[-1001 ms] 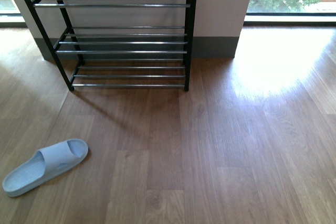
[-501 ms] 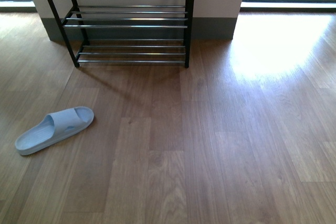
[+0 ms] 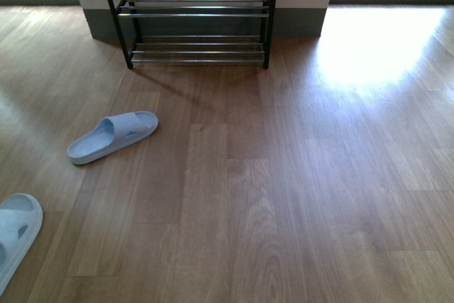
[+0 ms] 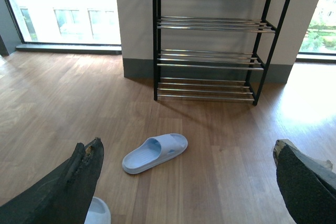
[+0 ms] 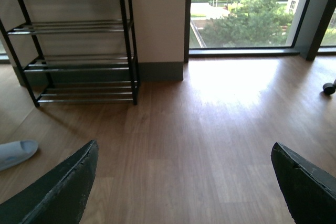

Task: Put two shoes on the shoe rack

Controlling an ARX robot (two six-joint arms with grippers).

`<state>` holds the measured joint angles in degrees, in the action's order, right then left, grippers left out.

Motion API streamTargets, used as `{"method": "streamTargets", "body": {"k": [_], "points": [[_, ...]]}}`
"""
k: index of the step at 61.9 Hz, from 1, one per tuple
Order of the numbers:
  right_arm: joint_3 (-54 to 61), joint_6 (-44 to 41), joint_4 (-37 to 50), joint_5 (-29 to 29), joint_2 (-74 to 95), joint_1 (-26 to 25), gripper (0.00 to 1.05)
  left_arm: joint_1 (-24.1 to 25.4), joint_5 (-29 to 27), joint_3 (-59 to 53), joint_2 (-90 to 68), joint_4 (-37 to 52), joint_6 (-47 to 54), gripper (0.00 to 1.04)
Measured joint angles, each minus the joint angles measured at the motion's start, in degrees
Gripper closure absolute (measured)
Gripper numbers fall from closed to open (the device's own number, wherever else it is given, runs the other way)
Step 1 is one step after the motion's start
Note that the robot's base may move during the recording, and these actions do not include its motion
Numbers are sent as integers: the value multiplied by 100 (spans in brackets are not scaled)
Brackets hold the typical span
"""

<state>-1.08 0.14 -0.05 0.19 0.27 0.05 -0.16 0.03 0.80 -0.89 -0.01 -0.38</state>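
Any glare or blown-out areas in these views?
Front view: a sun patch washes out the floor right of the shoe rack. Left wrist view: the window is overexposed. Right wrist view: the same floor glare, near the wall.

No text, brand, number or sign can be read in any of the views. The pale blue slide (image 3: 112, 136) and the shoe rack (image 3: 196, 14) show only plain surfaces, and any mark on them is too small to read.

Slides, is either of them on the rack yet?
No, the far slide and the near slide both lie on the floor, in front of the rack.
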Motion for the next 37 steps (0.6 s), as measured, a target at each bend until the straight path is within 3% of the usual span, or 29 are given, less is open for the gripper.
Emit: {"method": "streamTargets", "body": {"k": [37], "points": [[0, 2, 0, 0, -7, 0, 9, 0, -2, 0, 0, 0, 0, 9]]}}
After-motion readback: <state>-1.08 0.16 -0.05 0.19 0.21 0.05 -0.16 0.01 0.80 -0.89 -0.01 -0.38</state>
